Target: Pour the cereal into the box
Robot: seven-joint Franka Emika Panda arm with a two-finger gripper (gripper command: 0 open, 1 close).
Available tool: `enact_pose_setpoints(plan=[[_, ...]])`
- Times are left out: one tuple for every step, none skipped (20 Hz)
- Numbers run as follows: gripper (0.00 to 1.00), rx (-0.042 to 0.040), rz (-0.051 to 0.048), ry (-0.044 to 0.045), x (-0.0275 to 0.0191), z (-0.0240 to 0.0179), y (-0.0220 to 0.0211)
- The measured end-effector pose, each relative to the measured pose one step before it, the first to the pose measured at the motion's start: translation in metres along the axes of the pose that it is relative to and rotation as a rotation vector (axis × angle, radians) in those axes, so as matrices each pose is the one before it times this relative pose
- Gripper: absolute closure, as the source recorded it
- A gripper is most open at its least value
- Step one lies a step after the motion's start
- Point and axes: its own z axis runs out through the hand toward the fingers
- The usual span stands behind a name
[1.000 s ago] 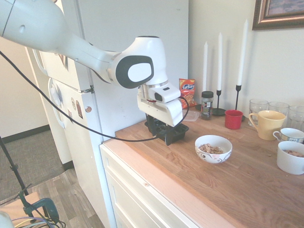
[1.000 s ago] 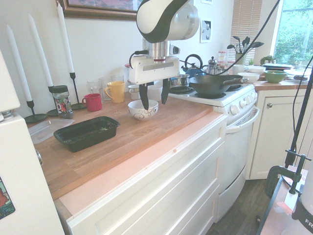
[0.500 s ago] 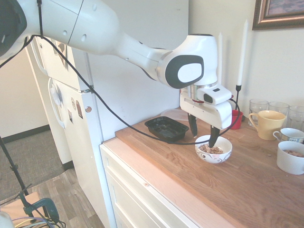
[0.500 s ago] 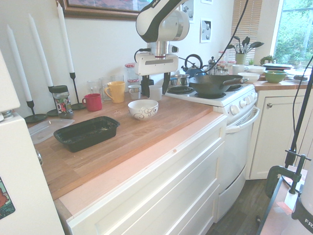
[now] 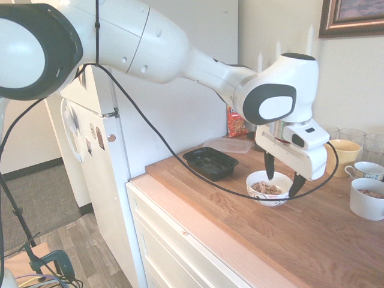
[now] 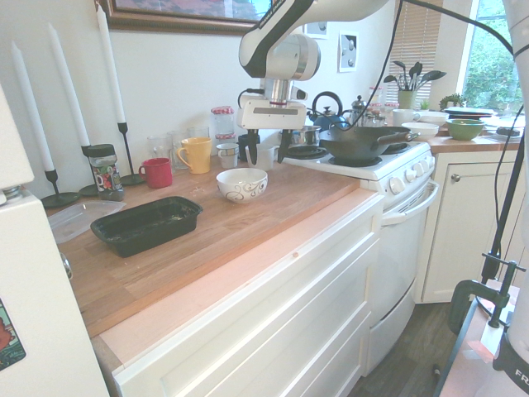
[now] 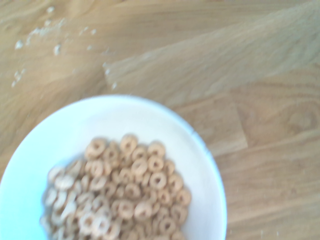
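Observation:
The cereal (image 5: 264, 188) is a heap of tan rings in a white bowl (image 5: 269, 195) with a dark scroll pattern, standing on the wooden counter. The wrist view shows the cereal (image 7: 120, 197) and the bowl's white wall (image 7: 197, 150) from close above. The box (image 5: 210, 162) is a shallow black tray, to the bowl's left in the first exterior view; the box (image 6: 147, 224) looks empty. My gripper (image 5: 282, 176) hangs open just over the bowl's rim on the side away from the box, holding nothing. In the second exterior view my gripper (image 6: 265, 150) stands above and behind the bowl (image 6: 242, 184).
A clear flat container (image 5: 227, 144) and an orange snack bag (image 5: 235, 123) lie behind the box. A yellow mug (image 6: 195, 155), a red cup (image 6: 157, 172), glasses, white cups (image 5: 366, 200), candlesticks and a jar (image 6: 103, 172) line the wall. A stove with a pan (image 6: 364, 141) adjoins the counter. Crumbs (image 7: 35, 35) dot the wood.
The arm has swung from near the counter's front edge across to the bowl and now sits a little past it, toward the mugs. The gripper has stayed open and the bowl has not moved.

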Motion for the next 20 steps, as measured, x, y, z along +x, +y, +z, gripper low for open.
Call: enact_pose_setpoints(plan=[[0.0,0.00658,0.0054,-0.01258,0.00528,0.00409,0.00082],[0.0,0.00541,0.00397,-0.01092,0.00444,0.00438,0.00041],[0.0,0.00421,0.00578,-0.01314,0.00362,0.00516,0.00033],[0.0,0.00419,0.00434,-0.0117,0.00357,0.00527,-0.00051],[0.0,0.00427,0.0029,-0.01285,0.00264,0.00484,-0.00152],[0.0,0.00451,0.00043,-0.01192,0.00201,0.00459,-0.0021],[0.0,0.00427,-0.00313,-0.00768,0.00148,0.00381,-0.00242],[0.0,-0.00062,-0.00296,-0.00784,0.00107,0.00463,-0.00225],[0.0,-0.00417,-0.0021,-0.00596,0.00106,0.00441,-0.00187],[0.0,-0.0053,-0.00148,-0.00577,0.0009,0.00548,-0.00134],[0.0,-0.00477,-0.00127,-0.00466,0.0009,0.00607,-0.00123],[0.0,-0.00489,-0.00092,-0.00467,0.0008,0.00621,-0.00089],[0.0,-0.0044,-0.00122,-0.00419,0.0005,0.00557,-0.00105],[0.0,-0.00389,-0.00083,-0.00395,0.00021,0.00469,-0.00064],[0.0,-0.00253,-0.00065,-0.00244,0.00021,0.00323,-0.00052],[0.0,-0.0013,-0.00051,-0.00112,0.00015,0.00168,-0.00042],[0.0,-0.00102,-0.00005,-0.00092,-0.00003,0.00098,-0.00002],[0.0,-0.00084,0.00028,-0.00073,0.00013,0.00082,0.00016],[0.0,-0.00088,0.00056,-0.00072,0.00026,0.00079,0.0003],[0.0,-0.00096,0.00049,-0.0004,0.00035,0.00064,0.00041]])
